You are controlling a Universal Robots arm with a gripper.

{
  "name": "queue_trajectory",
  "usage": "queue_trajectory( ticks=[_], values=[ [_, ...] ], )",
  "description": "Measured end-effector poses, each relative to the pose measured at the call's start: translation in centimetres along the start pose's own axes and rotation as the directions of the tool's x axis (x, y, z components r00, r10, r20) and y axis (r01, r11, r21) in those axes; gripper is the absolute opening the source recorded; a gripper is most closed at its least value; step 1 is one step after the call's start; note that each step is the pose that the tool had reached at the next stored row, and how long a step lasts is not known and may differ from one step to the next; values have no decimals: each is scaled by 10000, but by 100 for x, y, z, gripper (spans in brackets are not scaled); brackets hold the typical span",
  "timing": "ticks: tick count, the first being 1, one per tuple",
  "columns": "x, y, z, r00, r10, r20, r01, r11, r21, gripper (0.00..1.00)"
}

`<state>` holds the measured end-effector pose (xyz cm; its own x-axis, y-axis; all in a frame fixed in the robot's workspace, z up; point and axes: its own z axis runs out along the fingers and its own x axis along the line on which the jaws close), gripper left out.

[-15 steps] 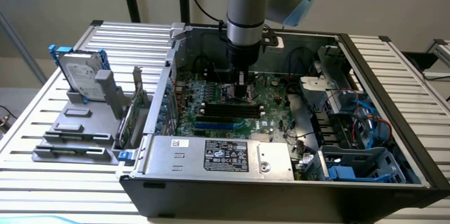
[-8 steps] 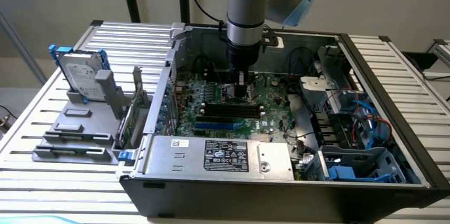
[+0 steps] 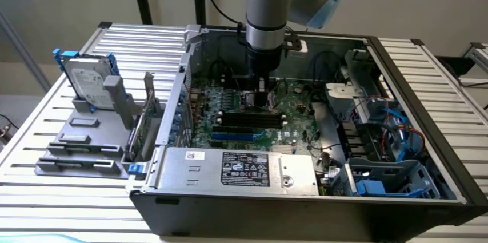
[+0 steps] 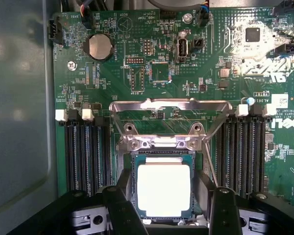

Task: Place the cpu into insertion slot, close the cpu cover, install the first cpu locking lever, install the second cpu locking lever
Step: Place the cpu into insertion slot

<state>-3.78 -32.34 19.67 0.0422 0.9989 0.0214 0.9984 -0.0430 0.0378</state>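
Jaws spread wide; the gripper (image 4: pixel 172 208) sets one of its fingers (image 4: pixel 122 210) on either side of the cpu (image 4: pixel 164 190); whether they touch its edges cannot be told. The finger bodies hide the near edge of the insertion slot (image 4: pixel 161 153). The arm points straight down into the computer case (image 3: pixel 305 208). The cpu lies flat in the slot, between the jaws; the cpu cover (image 4: pixel 169 104) lies swung open just beyond.

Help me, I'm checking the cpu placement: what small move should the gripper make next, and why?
Probably lift the gripper straight up: the cpu lies in the insertion slot, the jaws stand open either side of it, and the cpu cover is not yet closed.
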Motion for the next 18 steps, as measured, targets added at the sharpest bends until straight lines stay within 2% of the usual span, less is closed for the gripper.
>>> queue_trajectory(
  ticks=[3,8,13,17,18],
  values=[
    [1,2,-50,10000,0,-1,0,10000,7,62],
    [4,-1,-202,10000,0,-10,0,10000,11,62],
    [-5,-80,-304,10000,0,-45,0,10000,13,60],
    [-24,-179,-341,10000,2,-62,-2,10000,13,36],
    [-33,-208,-349,10000,1,-65,-1,10000,13,36]
  ],
)
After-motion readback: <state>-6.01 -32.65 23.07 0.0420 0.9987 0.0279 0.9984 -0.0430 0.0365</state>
